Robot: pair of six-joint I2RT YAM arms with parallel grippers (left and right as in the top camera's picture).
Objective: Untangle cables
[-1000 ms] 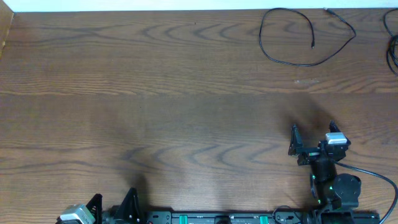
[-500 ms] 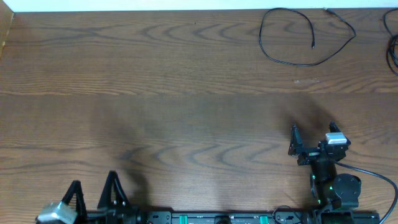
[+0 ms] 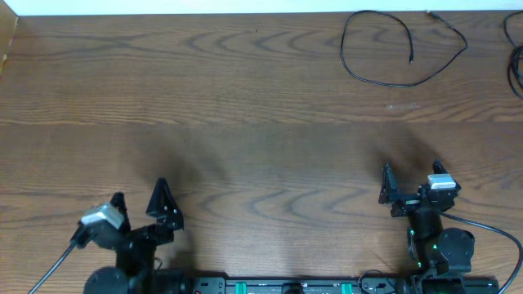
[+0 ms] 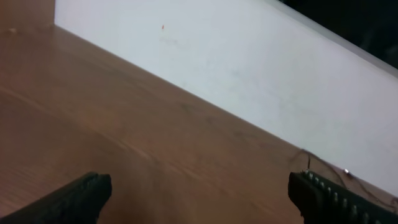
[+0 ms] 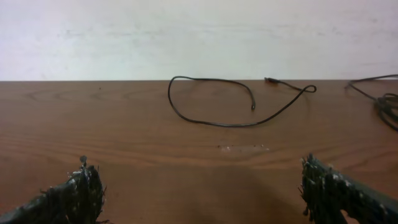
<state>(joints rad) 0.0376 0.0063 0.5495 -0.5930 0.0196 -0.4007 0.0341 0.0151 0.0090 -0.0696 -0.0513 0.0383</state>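
Note:
A thin black cable lies in one open loop at the table's far right, its plug ends at the back edge and inside the loop. It also shows in the right wrist view. Part of another black cable shows at the right edge, also seen in the right wrist view. My right gripper is open and empty near the front right, well short of the loop. My left gripper is open and empty at the front left, far from the cables.
The wooden table ends at a white wall at the back. A wooden edge stands at the far left corner. The arm bases and a black rail line the front edge.
My left gripper has moved forward from the front edge and out over the table, turning toward the far right. The right arm and the cables have not moved.

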